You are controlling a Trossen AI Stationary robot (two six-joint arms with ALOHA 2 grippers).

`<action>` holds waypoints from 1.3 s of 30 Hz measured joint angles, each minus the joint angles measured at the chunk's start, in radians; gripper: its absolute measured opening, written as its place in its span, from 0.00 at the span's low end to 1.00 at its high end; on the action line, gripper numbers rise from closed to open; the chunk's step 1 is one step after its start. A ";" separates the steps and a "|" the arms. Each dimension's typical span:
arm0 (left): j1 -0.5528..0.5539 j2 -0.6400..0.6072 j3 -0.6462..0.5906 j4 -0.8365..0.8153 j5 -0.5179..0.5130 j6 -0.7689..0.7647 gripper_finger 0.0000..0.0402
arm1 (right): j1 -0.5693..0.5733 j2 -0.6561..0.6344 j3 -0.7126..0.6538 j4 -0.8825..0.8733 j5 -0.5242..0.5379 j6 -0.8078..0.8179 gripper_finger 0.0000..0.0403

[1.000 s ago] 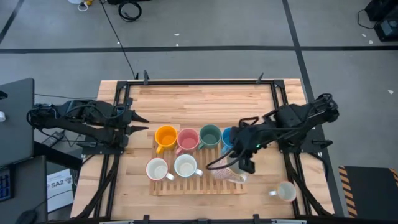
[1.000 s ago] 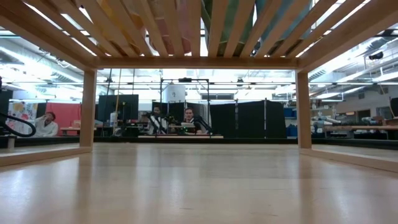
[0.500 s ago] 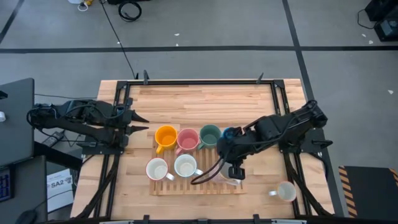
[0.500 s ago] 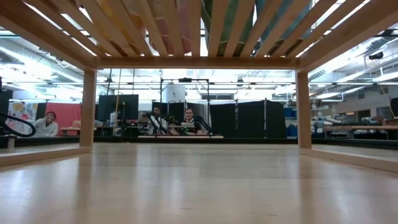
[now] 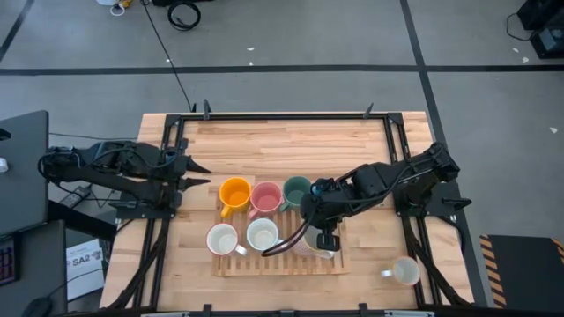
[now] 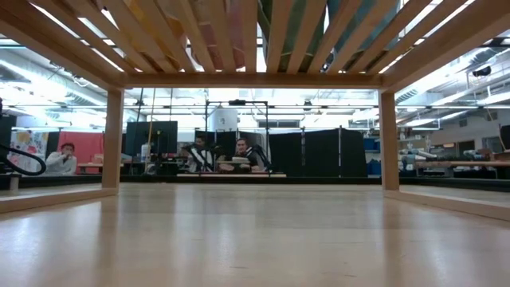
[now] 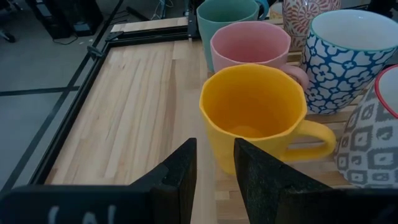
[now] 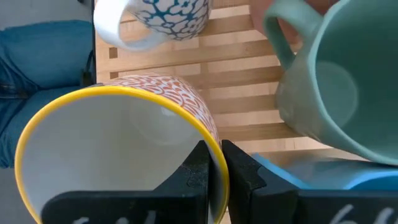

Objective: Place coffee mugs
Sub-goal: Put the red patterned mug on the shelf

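A slatted wooden rack holds the orange mug, pink mug and dark green mug in its far row. Two white patterned mugs stand in its near row. The blue mug shows only as a sliver beyond the right arm. My right gripper hangs over the rack's near right part, shut on an orange-patterned, yellow-rimmed mug. Another white mug stands on the table at the near right. My left gripper waits open, left of the orange mug. My right gripper pinches the patterned mug's wall at its yellow rim, one finger inside the mug and one outside. The fingers come from above, pointing down. The mug's mouth faces up toward the wrist. Whether its base rests on the rack cannot be told.
The dark green mug sits close beside the held mug, and a blue-patterned white mug lies just beyond it. The table's far half is bare wood. The low view looks under the rack slats at people in the room behind.
My right gripper has moved toward the table's left along the rack's near row, carrying the patterned mug with it from the rack's right end toward the white mugs. Its arm now covers the blue mug in the high view.
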 joint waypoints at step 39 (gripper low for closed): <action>0.000 0.000 0.000 0.000 0.000 -0.006 0.28 | -0.004 0.010 -0.006 0.052 0.049 -0.065 0.08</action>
